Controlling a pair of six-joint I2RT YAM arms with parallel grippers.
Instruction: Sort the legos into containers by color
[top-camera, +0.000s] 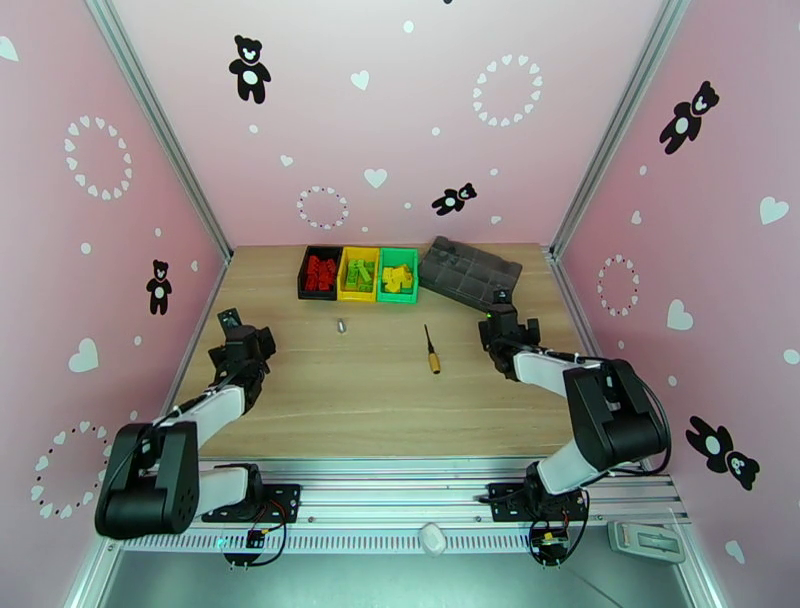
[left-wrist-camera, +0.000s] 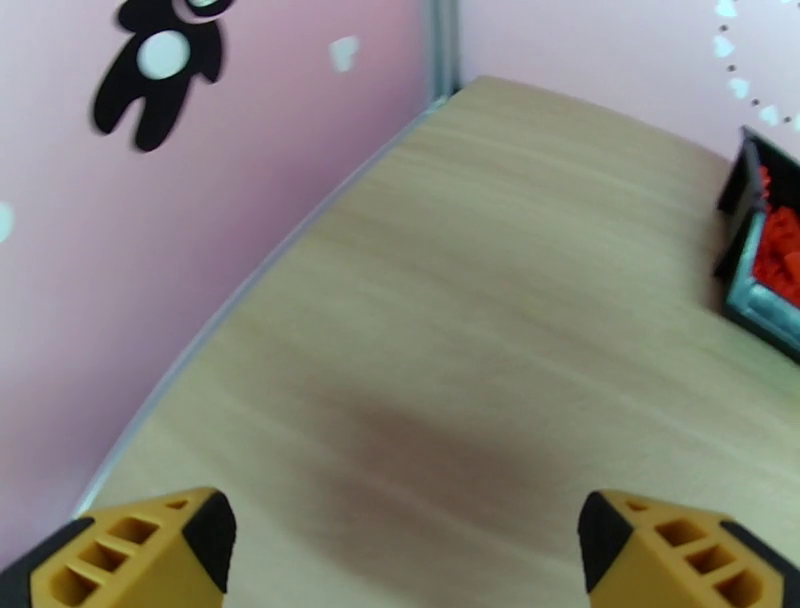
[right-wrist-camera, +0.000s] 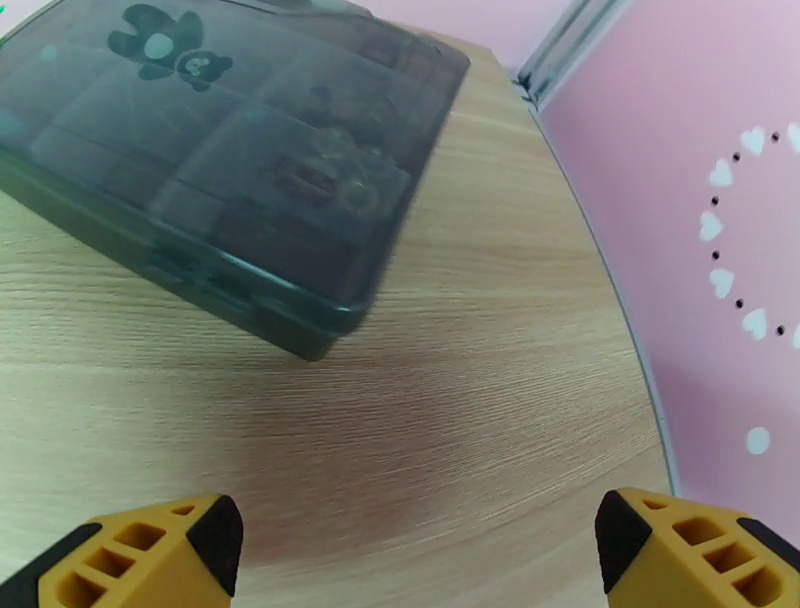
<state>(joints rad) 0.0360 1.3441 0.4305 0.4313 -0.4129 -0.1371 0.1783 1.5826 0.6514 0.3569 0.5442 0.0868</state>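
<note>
You are looking at three bins sitting in a row along the far edge of the surface (top-camera: 380, 410). The black bin (top-camera: 304, 268) is holding red legos (top-camera: 321, 272), the yellow bin (top-camera: 343, 278) green legos (top-camera: 359, 272), and the green bin (top-camera: 383, 291) yellow legos (top-camera: 398, 278). Your left gripper (left-wrist-camera: 405, 535) is hovering over bare wood near the left edge, jaws spread wide and carrying nothing. Your right gripper (right-wrist-camera: 420, 535) is hanging equally wide and empty, near a corner of the dark grey compartmented tray (right-wrist-camera: 230, 170). An orange-handled screwdriver (top-camera: 431, 350) and what is probably a small grey metal piece (top-camera: 341, 325) are lying between the arms.
</note>
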